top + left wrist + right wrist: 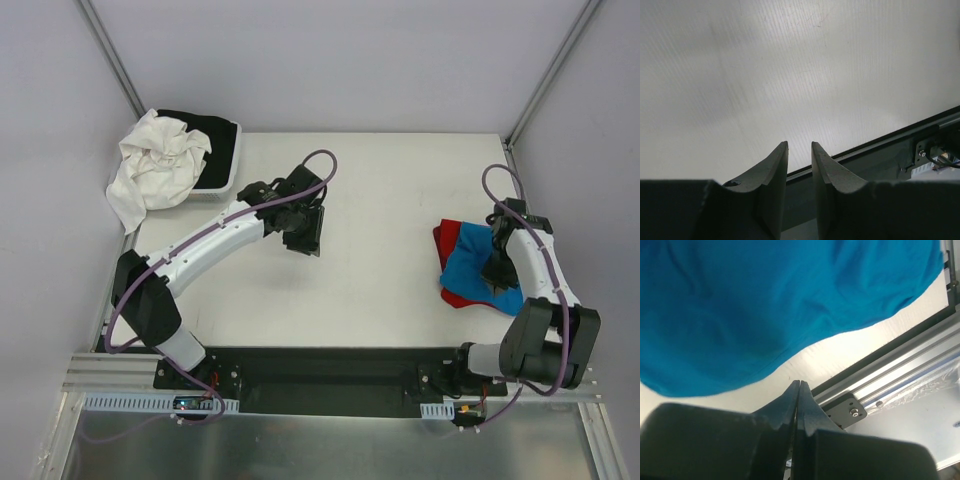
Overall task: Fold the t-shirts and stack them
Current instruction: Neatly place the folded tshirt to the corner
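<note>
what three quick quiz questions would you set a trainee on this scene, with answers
1. True or false: the blue t-shirt lies on top of the red t-shirt.
2. The right gripper is: A open, B shut on the blue t-shirt, C shut and empty.
3. What is under the left gripper?
Key: 1 true. 2 C. 3 only bare table; its jaws stand slightly apart, holding nothing.
</note>
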Controlling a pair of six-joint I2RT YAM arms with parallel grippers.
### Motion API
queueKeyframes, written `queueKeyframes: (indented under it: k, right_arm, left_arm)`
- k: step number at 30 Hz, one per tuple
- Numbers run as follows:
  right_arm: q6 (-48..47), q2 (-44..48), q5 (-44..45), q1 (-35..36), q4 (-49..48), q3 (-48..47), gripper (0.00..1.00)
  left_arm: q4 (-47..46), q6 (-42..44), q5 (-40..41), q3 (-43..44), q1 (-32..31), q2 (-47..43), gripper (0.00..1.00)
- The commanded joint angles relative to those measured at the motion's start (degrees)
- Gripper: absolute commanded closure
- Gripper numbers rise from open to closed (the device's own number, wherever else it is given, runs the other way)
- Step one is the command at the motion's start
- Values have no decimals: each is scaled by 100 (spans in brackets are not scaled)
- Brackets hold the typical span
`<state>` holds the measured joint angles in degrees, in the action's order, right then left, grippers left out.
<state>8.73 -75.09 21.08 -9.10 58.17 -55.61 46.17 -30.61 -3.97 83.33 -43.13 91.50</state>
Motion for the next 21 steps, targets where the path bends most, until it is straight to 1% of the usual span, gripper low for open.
queueKeyframes:
  k: [1, 7, 9, 14, 17, 21]
  right_arm:
    - [120, -400, 142, -442, -166, -371, 99]
    - [243, -1033, -112, -838, -342, -854, 99]
    - [261, -1192, -236, -856, -368, -1004, 99]
    - [278, -1306, -315, -856, -517, -951, 99]
    - [226, -1561, -411, -856, -657, -986, 99]
    - [164, -2149, -517, -856, -764, -1109, 99]
  left_arm:
    - [32, 11, 151, -80, -28, -361, 74]
    - [41, 134, 151, 16, -28, -335, 74]
    - [50, 196, 151, 60, -20, -300, 74]
    - [85, 257, 151, 140, 33, -221, 74]
    - [94, 275, 107, 192, 68, -142, 74]
    - [102, 310, 54, 333, 103, 34, 74]
